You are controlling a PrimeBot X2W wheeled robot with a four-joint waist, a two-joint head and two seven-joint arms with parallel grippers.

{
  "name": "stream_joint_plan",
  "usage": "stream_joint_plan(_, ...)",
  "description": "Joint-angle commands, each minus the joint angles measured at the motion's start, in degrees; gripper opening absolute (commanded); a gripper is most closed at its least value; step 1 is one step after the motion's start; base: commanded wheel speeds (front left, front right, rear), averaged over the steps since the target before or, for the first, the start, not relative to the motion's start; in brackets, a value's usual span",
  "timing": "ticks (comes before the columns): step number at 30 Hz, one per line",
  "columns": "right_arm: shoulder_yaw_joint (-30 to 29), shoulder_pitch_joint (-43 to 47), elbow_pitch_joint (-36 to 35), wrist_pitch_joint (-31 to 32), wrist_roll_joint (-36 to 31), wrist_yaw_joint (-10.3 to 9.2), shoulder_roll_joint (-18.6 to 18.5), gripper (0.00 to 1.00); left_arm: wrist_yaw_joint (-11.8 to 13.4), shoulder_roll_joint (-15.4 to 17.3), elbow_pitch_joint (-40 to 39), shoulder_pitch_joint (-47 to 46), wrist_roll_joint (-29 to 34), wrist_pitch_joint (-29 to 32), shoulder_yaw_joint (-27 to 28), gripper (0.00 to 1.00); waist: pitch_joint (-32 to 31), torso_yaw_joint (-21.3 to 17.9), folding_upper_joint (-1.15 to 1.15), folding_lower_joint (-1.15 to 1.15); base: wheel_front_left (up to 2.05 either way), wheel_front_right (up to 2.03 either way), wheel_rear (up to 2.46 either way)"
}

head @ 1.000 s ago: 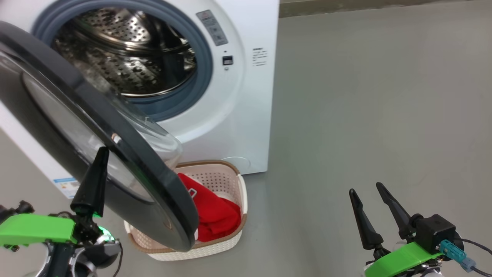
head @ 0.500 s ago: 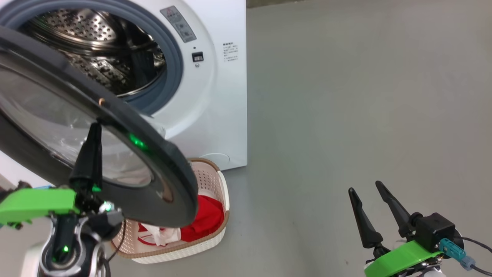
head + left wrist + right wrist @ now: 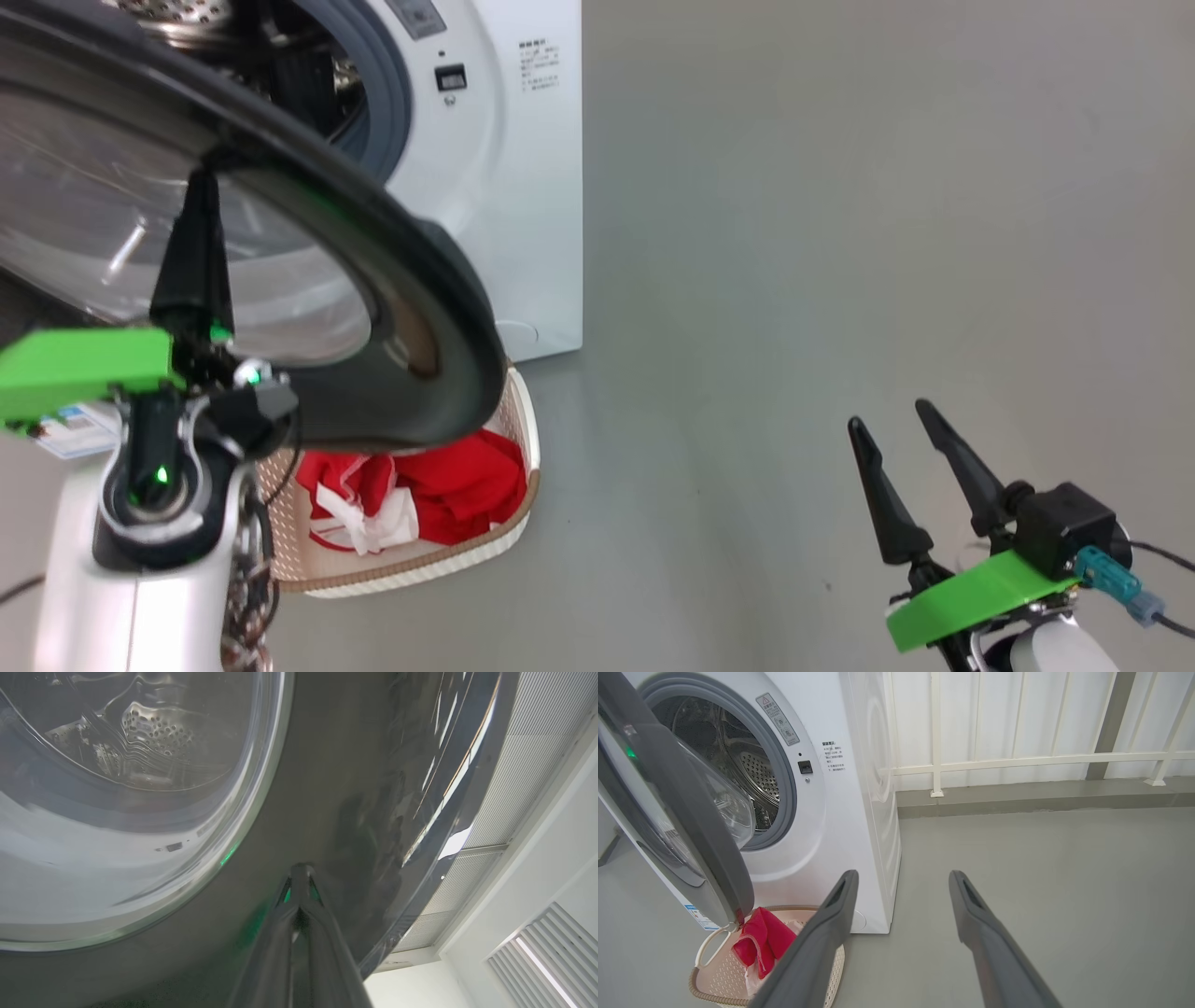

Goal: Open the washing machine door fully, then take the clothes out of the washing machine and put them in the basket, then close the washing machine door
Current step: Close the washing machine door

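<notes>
The washing machine stands at the upper left, its steel drum bare inside. The washing machine door, black-rimmed with a glass bowl, hangs partly swung across the opening. My left gripper is shut, and its tip presses on the door's outer black rim. Below the door sits the basket with the red clothes in it. My right gripper stands open over bare floor at the lower right, away from the machine, nothing between its fingers.
Grey floor stretches to the right of the machine. A white railing on a low kerb runs behind it. The basket stands close against the machine's front, under the door's lower edge.
The head camera has shifted, so the whole picture moved. The door has swung further across the opening with my shut left gripper against it. The right gripper has kept its place and stayed open.
</notes>
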Motion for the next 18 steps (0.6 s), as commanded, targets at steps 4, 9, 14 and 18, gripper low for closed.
stream_joint_plan(4, 1.39, -3.64, -1.69, -0.37, 0.09, 0.35, -0.79, 1.00, -2.15, 1.07, 2.03, -6.80, 1.09, -0.72, 0.89, 0.00, 3.01, -0.31, 0.00, 0.00, 0.00, 0.00, 0.00)
stream_joint_plan(9, 1.67, -4.67, -1.76, -0.37, -0.08, 0.35, -0.99, 1.00, -3.54, 1.28, 5.39, -11.09, 1.30, -1.16, 1.15, 0.00, 4.94, -0.50, 0.00, 0.00, 0.00, 0.00, 0.00)
stream_joint_plan(14, 1.72, -5.61, -1.81, -0.37, -0.03, 0.35, -1.11, 1.00, -5.07, 1.65, 8.66, -15.06, 1.75, -0.96, 0.77, 0.00, 6.80, -0.72, 0.00, 0.00, 0.00, 0.00, 0.00)
stream_joint_plan(18, 1.88, -6.36, -1.82, -0.37, -0.07, 0.35, -1.09, 1.00, -6.85, 1.96, 11.26, -18.00, 2.00, -0.72, 0.55, 0.00, 7.93, -0.89, 0.00, 0.00, 0.00, 0.00, 0.00)
